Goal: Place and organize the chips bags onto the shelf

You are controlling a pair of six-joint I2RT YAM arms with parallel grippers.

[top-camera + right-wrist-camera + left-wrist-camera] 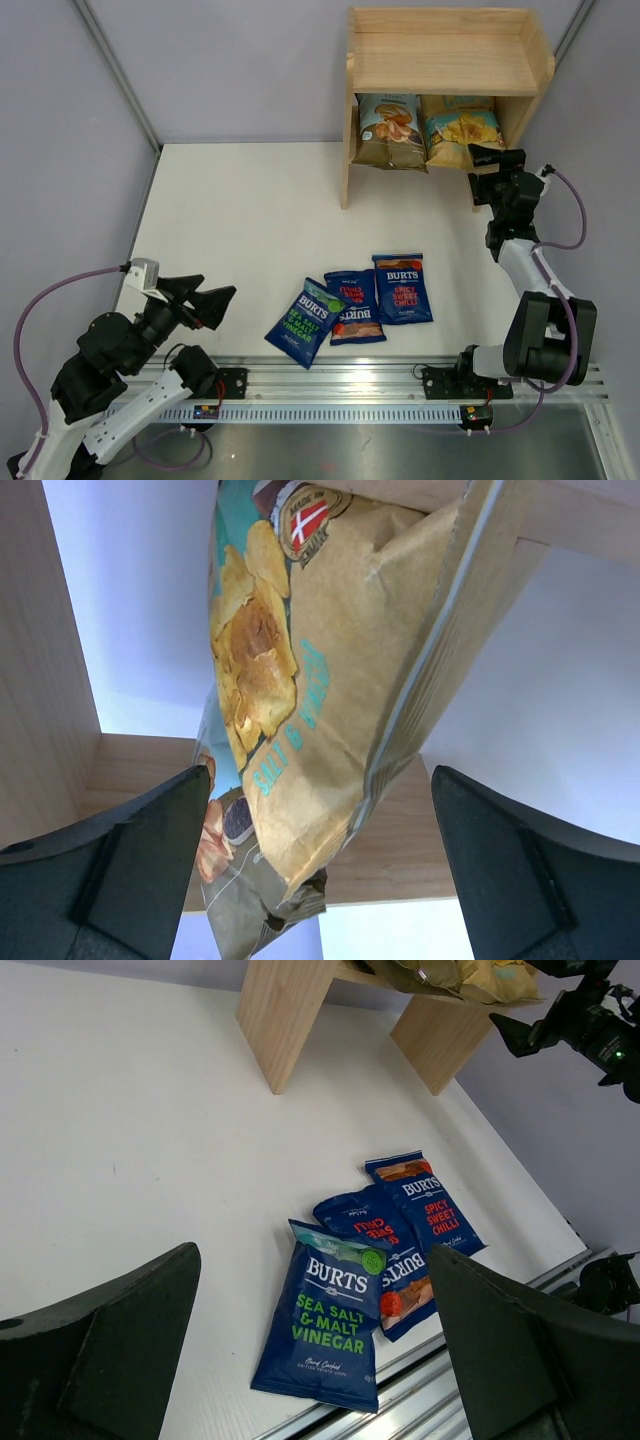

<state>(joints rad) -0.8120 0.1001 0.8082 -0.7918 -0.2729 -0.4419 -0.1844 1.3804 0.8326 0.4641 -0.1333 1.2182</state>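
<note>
- Shelf stands at far-right corner of the counter; top tier bare wood.
- Lower tier holds two big bags, both upright and side by side: the light-blue-and-olive bag on the left, the tan-and-teal bag on the right, touching or nearly so.
- Three small dark-blue bags lie flat near the middle of the near edge, fanned in a row.
- Sea salt & vinegar bag is leftmost and tilted, its corner over the middle bag.
- Middle bag's print is upside down in the left wrist view.
- Spicy sweet chilli bag is rightmost, edge against the middle bag.
- Left claw hovers at near-left corner, fingers wide apart, nothing held, aimed at the blue bags, well apart from them.
- Right claw sits at the right front of the lower tier, just before the tan-and-teal bag, fingers spread, gripping nothing.
- Right wrist view looks up at that bag from close below, other big bag behind it.
</note>
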